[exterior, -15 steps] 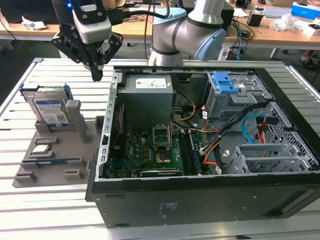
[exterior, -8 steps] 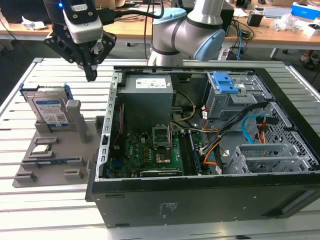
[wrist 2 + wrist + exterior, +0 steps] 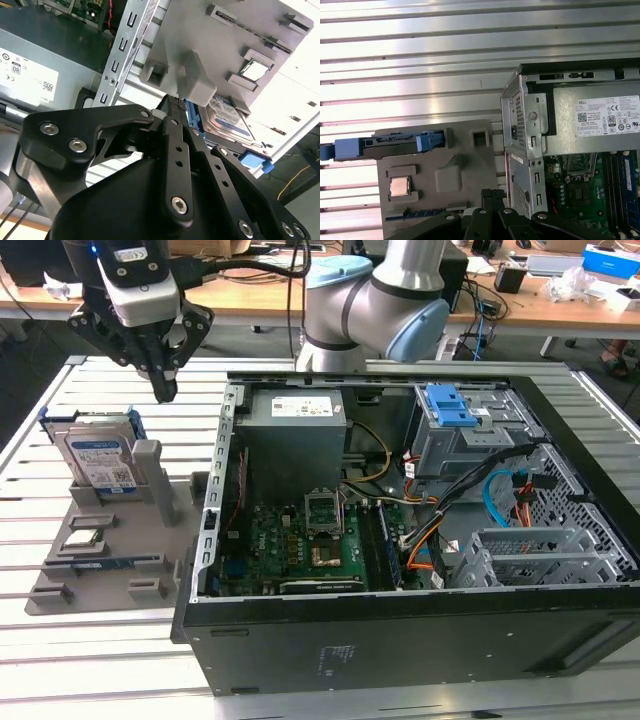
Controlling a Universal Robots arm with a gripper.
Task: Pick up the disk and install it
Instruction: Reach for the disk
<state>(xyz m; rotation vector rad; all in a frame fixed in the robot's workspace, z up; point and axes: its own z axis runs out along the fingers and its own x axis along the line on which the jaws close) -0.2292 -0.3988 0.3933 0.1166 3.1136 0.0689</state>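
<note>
The disk (image 3: 100, 462) is a silver drive with a white-and-blue label in a bright blue bracket. It stands on edge in a grey holder (image 3: 110, 565) at the exterior view's left. In the first wrist view the disk (image 3: 385, 146) is seen edge on, and in the second wrist view the disk (image 3: 227, 117) lies past the fingertips. My gripper (image 3: 164, 390) hangs above the holder, slightly to the exterior view's right of the disk and not touching it. Its black fingers (image 3: 175, 130) are shut together on nothing.
An open computer case (image 3: 400, 640) fills the exterior view's middle and right, with a grey drive cage and blue latch (image 3: 455, 415), power supply (image 3: 295, 420) and motherboard (image 3: 310, 540). A small square processor chip (image 3: 85, 538) rests on the holder. The slatted metal table (image 3: 90, 670) surrounds everything.
</note>
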